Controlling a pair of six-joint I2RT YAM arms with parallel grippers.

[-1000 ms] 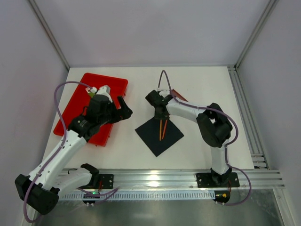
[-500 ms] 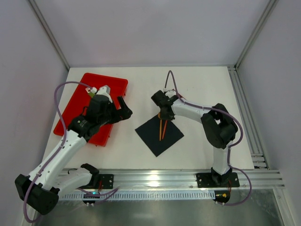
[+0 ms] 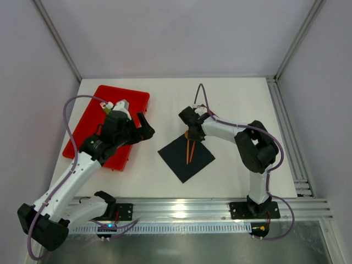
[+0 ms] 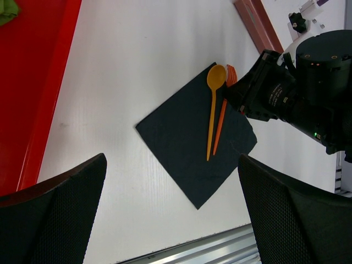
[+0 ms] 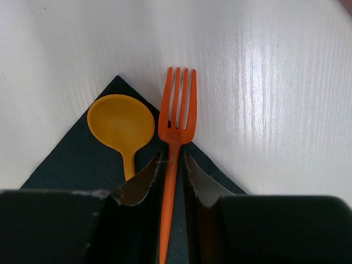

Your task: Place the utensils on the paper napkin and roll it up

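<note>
The paper napkin [image 3: 185,158] is lying at the middle of the table [image 3: 236,93], a thin matte black square turned so that one corner is pointing to the far side. Two utensils are resting on it side by side, both of smooth plastic. They are a yellow-orange spoon [image 5: 121,125] with a round bowl, on the left, and an orange fork [image 5: 176,124] with four tines, just to its right. Their heads are lying at the napkin's far corner, with the fork's tines reaching past it onto bare table.

The table is showing a white, faintly grained surface with pale plain walls around it. A ribbed aluminium rail [image 3: 181,209] is running along its near edge. A glossy red tray [image 3: 132,98] is sitting at the far left, with a small green piece [image 4: 6,10] in it. A narrow brown tray [image 4: 257,25] is lying beyond the napkin.

The right gripper [image 5: 171,165] is hanging low over the napkin's far corner. Its fingers [image 5: 144,179] are standing narrow on either side of the fork's handle, and I cannot tell whether they are pinching it. The left gripper [image 4: 171,165] is hovering by the red tray's right edge with its jaws spread wide, holding nothing.
</note>
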